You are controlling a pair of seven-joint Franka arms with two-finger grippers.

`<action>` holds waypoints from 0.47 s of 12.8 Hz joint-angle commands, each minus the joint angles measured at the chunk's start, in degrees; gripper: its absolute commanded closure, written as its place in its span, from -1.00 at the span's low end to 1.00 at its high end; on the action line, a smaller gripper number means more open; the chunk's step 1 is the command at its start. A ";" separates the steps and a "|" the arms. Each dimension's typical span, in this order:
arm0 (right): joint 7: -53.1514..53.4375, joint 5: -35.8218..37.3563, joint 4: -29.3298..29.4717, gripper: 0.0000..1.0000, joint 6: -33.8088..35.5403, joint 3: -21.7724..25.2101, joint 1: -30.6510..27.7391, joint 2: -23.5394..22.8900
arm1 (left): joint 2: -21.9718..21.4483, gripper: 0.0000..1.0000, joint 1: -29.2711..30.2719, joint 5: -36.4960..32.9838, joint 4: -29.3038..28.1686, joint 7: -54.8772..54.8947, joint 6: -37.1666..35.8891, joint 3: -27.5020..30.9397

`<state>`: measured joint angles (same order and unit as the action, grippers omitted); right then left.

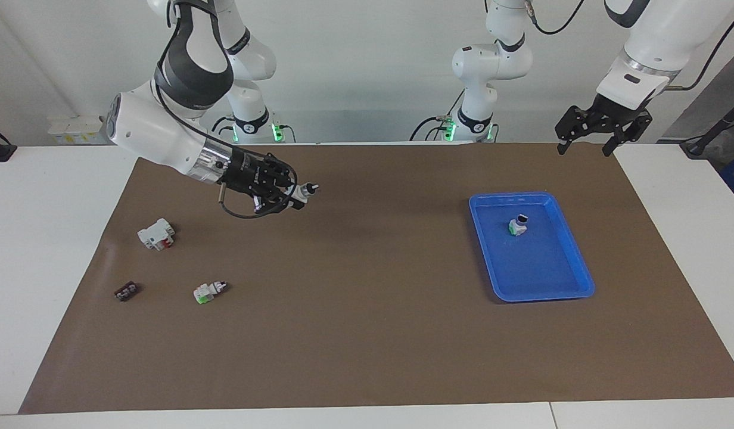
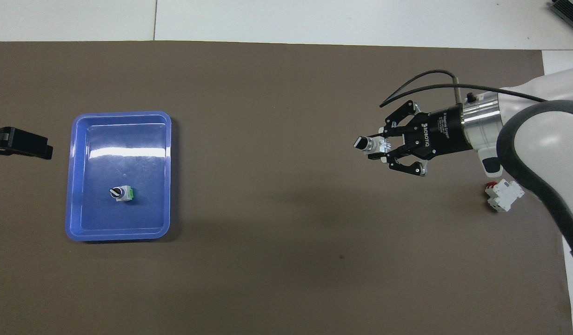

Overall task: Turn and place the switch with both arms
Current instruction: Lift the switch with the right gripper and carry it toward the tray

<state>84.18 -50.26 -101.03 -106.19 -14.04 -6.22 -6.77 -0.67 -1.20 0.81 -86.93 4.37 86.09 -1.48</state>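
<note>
With the right hand gripping the switch aloft over the bench, carry it level toward the waiting, open left hand.

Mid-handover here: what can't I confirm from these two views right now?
- Switch base colour: covered by the right gripper fingers in both views.
- Left gripper: overhead view's edge cuts it off.
- Green-based switch on the mat and small dark part: hidden overhead by the right arm.
</note>
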 commanded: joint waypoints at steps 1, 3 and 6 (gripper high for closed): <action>2.38 -5.62 1.54 1.00 -4.08 -3.52 -0.82 -0.52 | -1.35 -1.00 0.15 -1.08 -1.49 -0.33 -0.13 -0.28; 3.62 -7.39 1.63 1.00 -9.45 -7.04 0.32 -0.70 | -1.35 -1.00 0.15 -1.08 -1.49 -0.33 -0.13 -0.28; -3.73 -7.31 1.46 1.00 -16.12 -7.23 7.51 -0.88 | -1.35 -1.00 0.15 -1.08 -1.49 -0.33 -0.13 -0.19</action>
<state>84.73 -56.51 -100.16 -118.71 -20.94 -1.88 -6.93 -0.67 -1.20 0.81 -86.93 4.37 86.09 -1.48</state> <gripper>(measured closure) 0.652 0.000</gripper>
